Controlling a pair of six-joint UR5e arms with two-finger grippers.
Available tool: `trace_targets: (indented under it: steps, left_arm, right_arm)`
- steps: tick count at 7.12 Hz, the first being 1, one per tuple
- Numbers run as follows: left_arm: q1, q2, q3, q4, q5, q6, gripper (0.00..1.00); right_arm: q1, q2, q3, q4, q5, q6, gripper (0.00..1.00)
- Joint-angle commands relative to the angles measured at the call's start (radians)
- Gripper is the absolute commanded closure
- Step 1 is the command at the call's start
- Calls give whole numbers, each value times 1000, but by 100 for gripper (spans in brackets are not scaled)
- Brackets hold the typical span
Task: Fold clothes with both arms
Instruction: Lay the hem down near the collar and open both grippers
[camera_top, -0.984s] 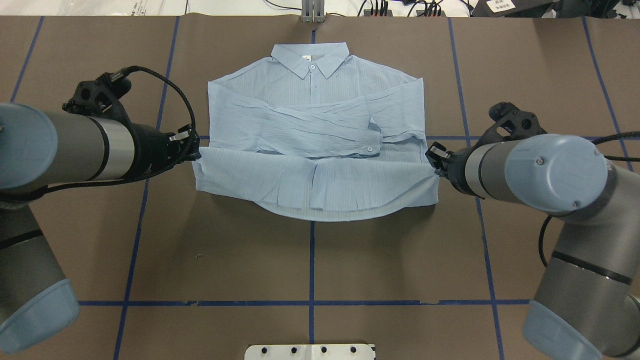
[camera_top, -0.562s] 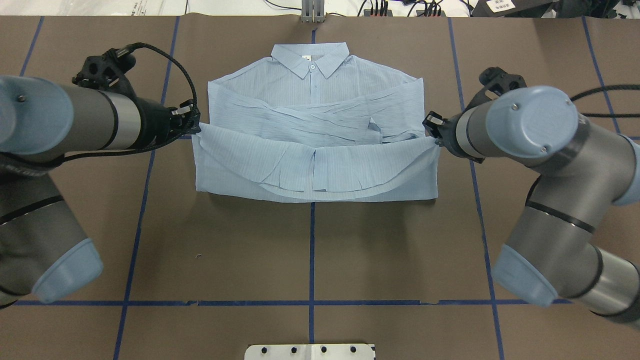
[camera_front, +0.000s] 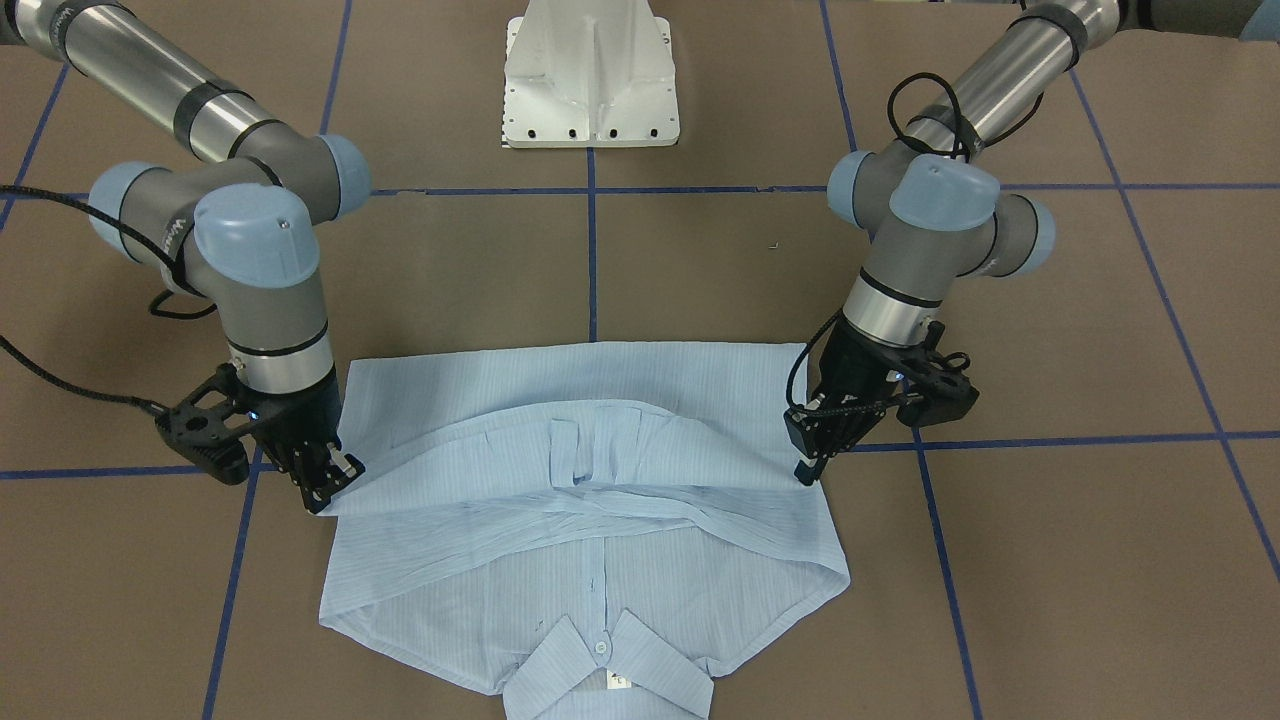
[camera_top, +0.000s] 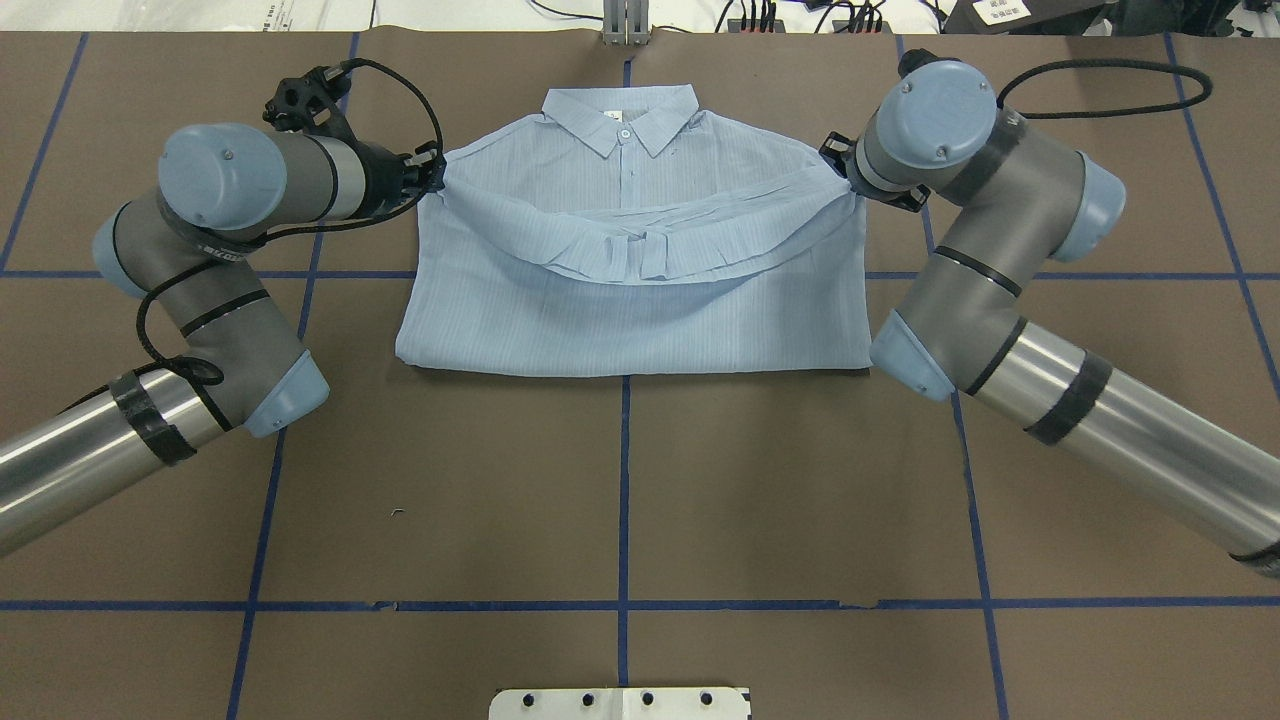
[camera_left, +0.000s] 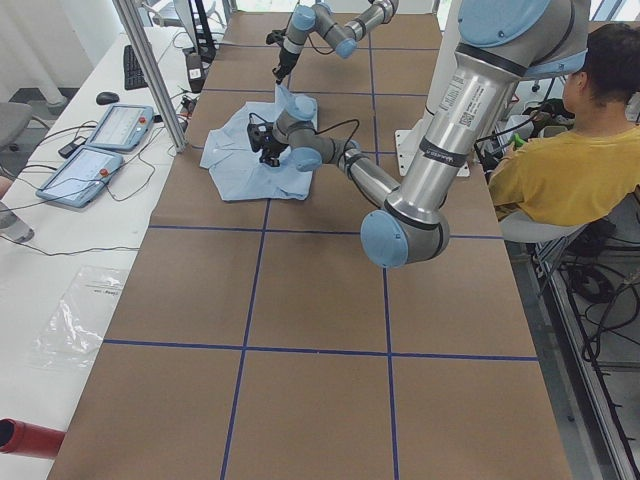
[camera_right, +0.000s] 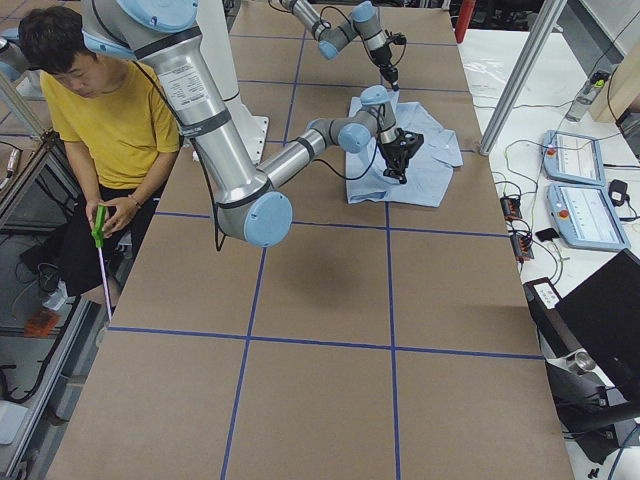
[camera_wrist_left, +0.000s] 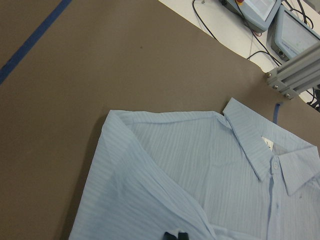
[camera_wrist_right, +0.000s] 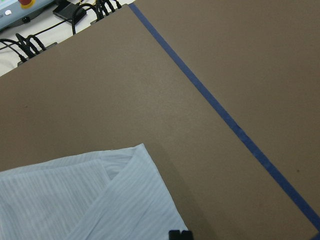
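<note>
**A:** What shows, from left to right?

**B:** The left arm's black two-finger gripper (camera_top: 428, 178) is pinched shut on one corner of the hem (camera_top: 600, 272), left of the pointed collar (camera_top: 620, 118); the light blue, finely striped button-up shirt (camera_top: 630, 310) lies on the brown paper-covered table (camera_top: 620, 480), its lower half doubled up towards the collar; the right arm's black two-finger gripper (camera_top: 842, 165) is clamped on the other hem corner, right of the collar.

**A:** How should this fold be finished well?

**B:** Probably by moving both corners evenly, with the hem taut and parallel to the collar; lower them just short of the collar; let go together, since the sagging middle could wrinkle.
</note>
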Motion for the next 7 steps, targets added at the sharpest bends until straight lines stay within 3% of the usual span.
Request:
trace_targets:
  steps: [1, 3, 4, 7]
  left_arm:
    - [-33, -10, 76, -33, 22, 31, 100]
    - [-35, -61, 182, -62, 52, 34, 100]
    - [-33, -78, 208, -63, 52, 34, 100]
    - [-32, -90, 211, -66, 45, 36, 100]
  right_arm:
    - [19, 126, -171, 30, 5, -7, 100]
    - [21, 134, -207, 31, -4, -10, 100]
    - [19, 137, -256, 101, -5, -13, 100]
    - [19, 128, -298, 129, -5, -30, 100]
